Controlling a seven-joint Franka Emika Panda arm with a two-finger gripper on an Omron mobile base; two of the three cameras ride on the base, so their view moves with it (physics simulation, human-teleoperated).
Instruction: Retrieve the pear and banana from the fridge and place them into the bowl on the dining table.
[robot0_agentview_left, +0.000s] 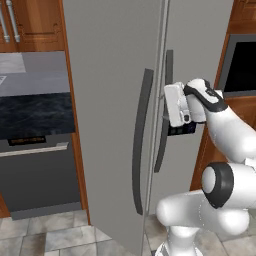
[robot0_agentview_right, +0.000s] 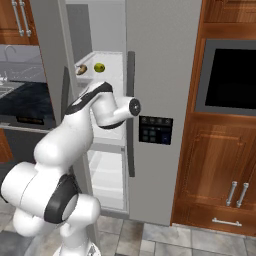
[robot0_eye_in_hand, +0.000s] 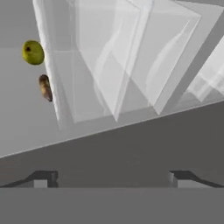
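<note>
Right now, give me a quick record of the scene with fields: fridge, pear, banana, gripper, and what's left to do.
fridge: left door swung partly open, white interior showing
pear: on an upper shelf inside the fridge, untouched
banana: on the same shelf, close beside the pear
gripper: open, empty, pointed into the fridge, apart from both fruits
right door: shut, dark control panel on its front
left to do: neither fruit picked up yet

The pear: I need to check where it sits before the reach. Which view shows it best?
The right base view: the pear sits on an upper fridge shelf beside the banana. The hand view shows it near the edge. In the left base view the door hides it.
</note>
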